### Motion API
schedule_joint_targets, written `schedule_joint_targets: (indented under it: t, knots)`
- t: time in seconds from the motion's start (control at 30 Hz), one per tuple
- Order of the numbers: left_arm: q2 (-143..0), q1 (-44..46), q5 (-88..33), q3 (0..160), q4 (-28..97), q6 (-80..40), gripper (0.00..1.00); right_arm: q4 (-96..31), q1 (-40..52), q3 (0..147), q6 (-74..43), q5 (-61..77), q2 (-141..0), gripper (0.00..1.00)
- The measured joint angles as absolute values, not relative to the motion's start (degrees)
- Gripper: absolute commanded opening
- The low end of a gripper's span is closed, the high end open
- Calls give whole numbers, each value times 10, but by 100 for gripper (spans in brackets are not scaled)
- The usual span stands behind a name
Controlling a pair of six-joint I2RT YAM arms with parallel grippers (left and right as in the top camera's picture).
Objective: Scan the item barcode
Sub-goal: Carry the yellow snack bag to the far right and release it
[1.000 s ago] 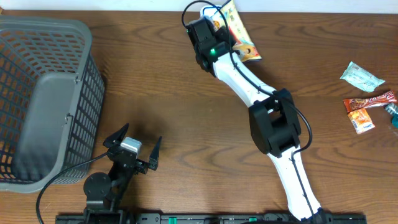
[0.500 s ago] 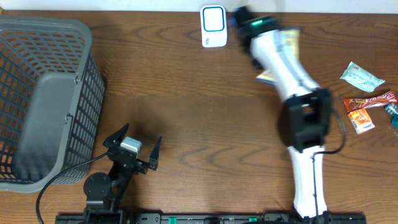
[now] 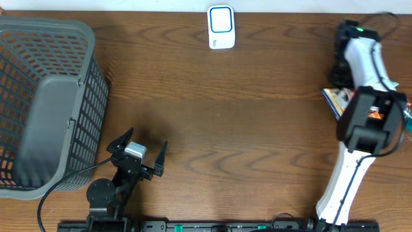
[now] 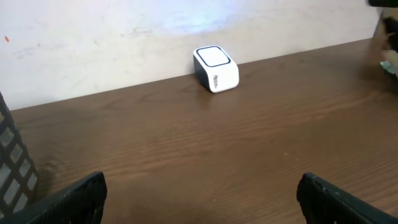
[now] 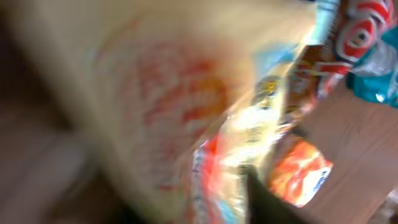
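Blurred snack packet (image 5: 155,106) fills right wrist view.

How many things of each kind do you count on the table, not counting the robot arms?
Baskets: 1, the grey basket
Scanners: 1, the white scanner
Snack packets: 5 that I can tell apart in the blurred right wrist view: yellow packet, red packet, orange packet, teal packet, pale blue packet
Total: 7
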State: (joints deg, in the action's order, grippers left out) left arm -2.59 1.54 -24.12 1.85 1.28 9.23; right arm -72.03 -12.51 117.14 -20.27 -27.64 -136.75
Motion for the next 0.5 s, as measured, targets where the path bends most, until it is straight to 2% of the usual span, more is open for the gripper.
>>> schedule_joint_targets:
  t: [0.13, 0.27, 0.5]
  knots:
    - [-26, 15, -241, 18, 13, 92, 98, -740, -179, 1172, -208, -238, -1356, 99]
    - [-26, 15, -241, 18, 13, 93, 98, -763, -192, 1170, -213, -170, -1298, 99]
    - [-26, 15, -241, 18, 13, 92, 98, -787, -150, 1173, -227, -10, -1062, 99]
